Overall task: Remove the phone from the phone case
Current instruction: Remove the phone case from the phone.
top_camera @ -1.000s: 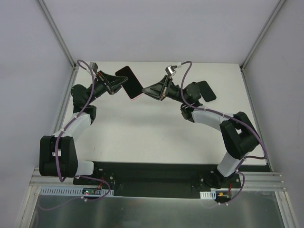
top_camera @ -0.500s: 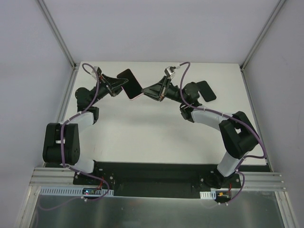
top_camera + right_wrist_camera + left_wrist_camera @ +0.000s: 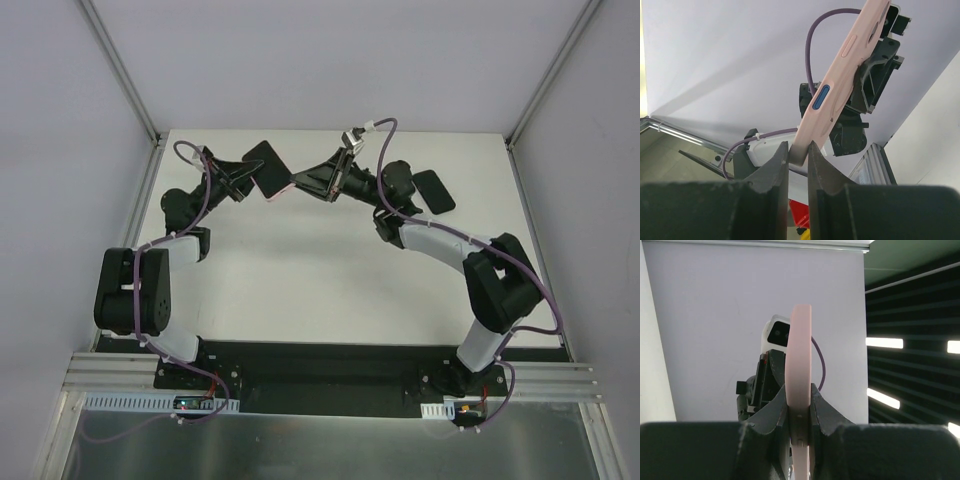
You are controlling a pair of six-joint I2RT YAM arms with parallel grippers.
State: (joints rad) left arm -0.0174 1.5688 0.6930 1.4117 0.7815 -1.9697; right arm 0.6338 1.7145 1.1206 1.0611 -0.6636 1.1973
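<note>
Hanging in the air over the far part of the bench (image 3: 330, 270), the phone case (image 3: 840, 85) is pinched by both grippers, with the phone (image 3: 266, 163) seated in it, its dark face turned up toward the overhead camera. The left gripper (image 3: 799, 412) is closed narrow across one long side, and its view shows only the pink rim edge-on. The right gripper (image 3: 798, 151) is closed narrow on the opposite lower corner, just below the blue side button (image 3: 821, 96).

The case looks thin and somewhat bendy, and the phone stiff, light, glossy and probably slippery, with a face that would not take a drop well. The left hold appears to reach over the phone's face too, and the right sits on the corner. A corner lip likely has to be peeled back while the other hold grips the pink rim, not the glass. I cannot tell whether the right gripper also overlaps the phone's face.

Room is open below and toward the arm bases. The back wall is near, the left frame post stands close to the left arm, and a black flat thing (image 3: 434, 190) lies on the bench beside the right arm.
</note>
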